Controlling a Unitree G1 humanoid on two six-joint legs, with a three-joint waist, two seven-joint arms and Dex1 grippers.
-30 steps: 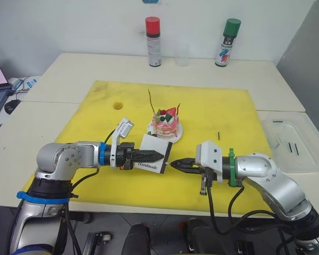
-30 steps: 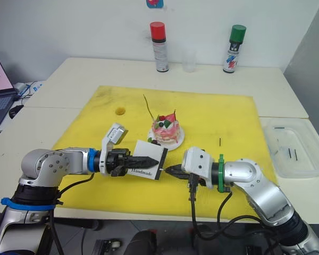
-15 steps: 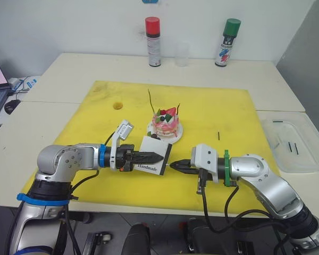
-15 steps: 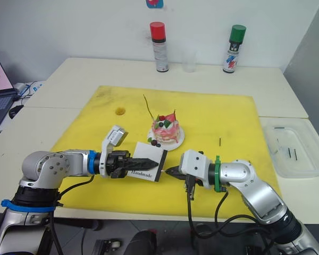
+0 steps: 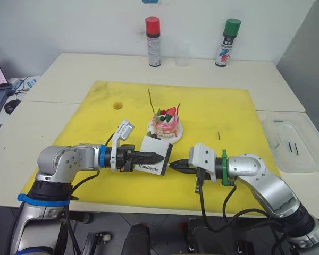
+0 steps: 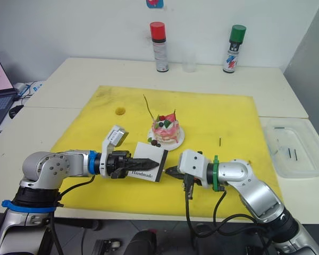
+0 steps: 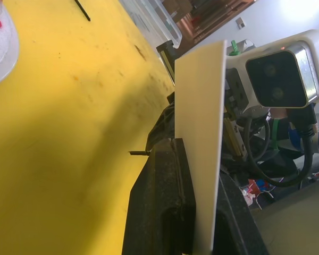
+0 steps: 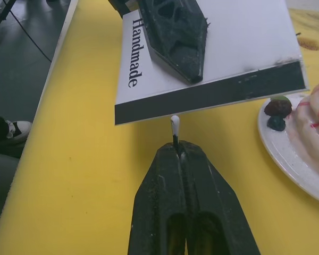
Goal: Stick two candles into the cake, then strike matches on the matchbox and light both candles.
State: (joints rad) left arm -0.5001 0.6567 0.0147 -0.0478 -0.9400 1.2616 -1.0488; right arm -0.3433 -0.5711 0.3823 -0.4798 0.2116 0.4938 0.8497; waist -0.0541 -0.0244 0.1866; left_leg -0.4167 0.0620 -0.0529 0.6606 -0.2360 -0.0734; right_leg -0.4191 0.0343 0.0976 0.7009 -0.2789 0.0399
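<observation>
Both candles (image 5: 149, 100) already stand in the cake (image 5: 166, 122) on its white plate, at the middle of the yellow mat (image 5: 223, 106); neither shows a flame, so striking and lighting remain. In front of the cake, the left gripper (image 5: 155, 156) clamps the flat white matchbox (image 8: 212, 58), its matte black strip facing the right gripper (image 8: 179, 152). That gripper's ribbed black fingers pinch a thin match (image 8: 174, 128), its pale rounded head just short of the strip. Spare matches (image 5: 291, 146) lie in a clear tray (image 5: 303, 164).
</observation>
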